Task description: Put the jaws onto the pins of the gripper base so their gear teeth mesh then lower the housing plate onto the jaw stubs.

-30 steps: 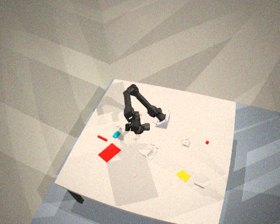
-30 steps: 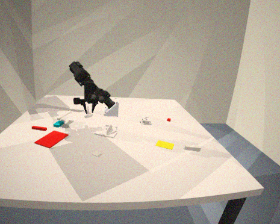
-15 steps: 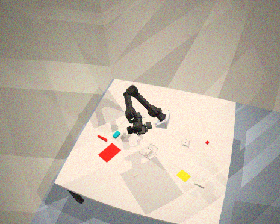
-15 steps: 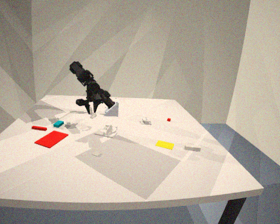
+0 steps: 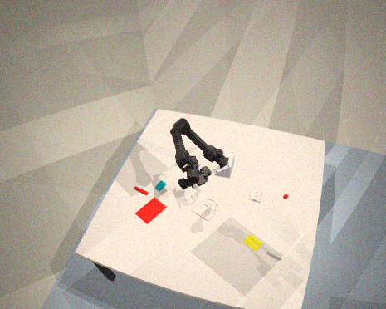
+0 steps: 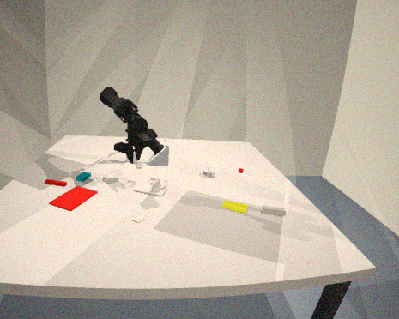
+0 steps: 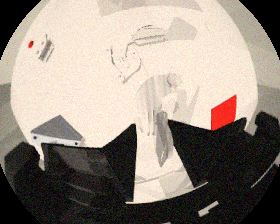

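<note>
My gripper (image 5: 193, 188) (image 6: 136, 159) (image 7: 150, 125) is shut on a white part with ridges like teeth (image 7: 150, 97), seemingly a jaw. The part hangs from the fingers above the table; a grey piece of it shows between the fingertips in the wrist view. The pale gripper base (image 5: 202, 216) (image 6: 147, 191) lies on the table beyond the gripper, with a raised white shape (image 6: 159, 183) on it. I cannot tell whether that shape is a jaw, nor make out the pins. A small whitish part (image 5: 256, 196) (image 6: 208, 172) (image 7: 45, 48) sits farther right in the top and exterior views. I cannot identify the housing plate.
A red sheet (image 5: 151, 210) (image 6: 74, 198) (image 7: 224, 112), a red bar (image 5: 141, 191) (image 6: 56, 183) and a teal block (image 5: 160, 185) (image 6: 83, 176) lie left. A yellow plate (image 5: 252, 242) (image 6: 234, 206), grey bar (image 5: 274, 255) (image 6: 274, 211) and red cube (image 5: 285, 196) (image 6: 240, 171) (image 7: 31, 44) lie right.
</note>
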{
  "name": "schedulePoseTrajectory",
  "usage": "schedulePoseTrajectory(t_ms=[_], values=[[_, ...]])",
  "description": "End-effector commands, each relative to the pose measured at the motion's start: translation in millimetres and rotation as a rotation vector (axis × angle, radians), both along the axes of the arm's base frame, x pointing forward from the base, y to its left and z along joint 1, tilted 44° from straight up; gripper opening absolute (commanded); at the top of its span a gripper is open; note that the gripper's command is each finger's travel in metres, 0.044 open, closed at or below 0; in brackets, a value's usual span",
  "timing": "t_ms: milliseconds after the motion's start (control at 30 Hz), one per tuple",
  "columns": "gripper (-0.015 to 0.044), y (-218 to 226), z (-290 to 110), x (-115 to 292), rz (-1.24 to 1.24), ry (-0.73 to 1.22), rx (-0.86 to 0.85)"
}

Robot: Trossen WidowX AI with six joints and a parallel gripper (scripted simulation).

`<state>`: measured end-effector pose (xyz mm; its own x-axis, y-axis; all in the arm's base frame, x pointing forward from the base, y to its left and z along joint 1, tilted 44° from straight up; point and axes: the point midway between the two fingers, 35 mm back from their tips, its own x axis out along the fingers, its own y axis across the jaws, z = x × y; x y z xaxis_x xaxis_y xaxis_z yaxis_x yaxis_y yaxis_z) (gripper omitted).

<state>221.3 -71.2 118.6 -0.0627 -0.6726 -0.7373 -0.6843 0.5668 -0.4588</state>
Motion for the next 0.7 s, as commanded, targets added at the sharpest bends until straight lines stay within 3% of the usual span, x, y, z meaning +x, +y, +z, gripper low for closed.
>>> schedulePoseTrajectory(t_ms=[0, 667], values=[[0.0134, 5, -4, 2, 0.07, 0.061, 0.011], [0.0134, 21, -19, 7, 0.358, 0.322, 0.038]])
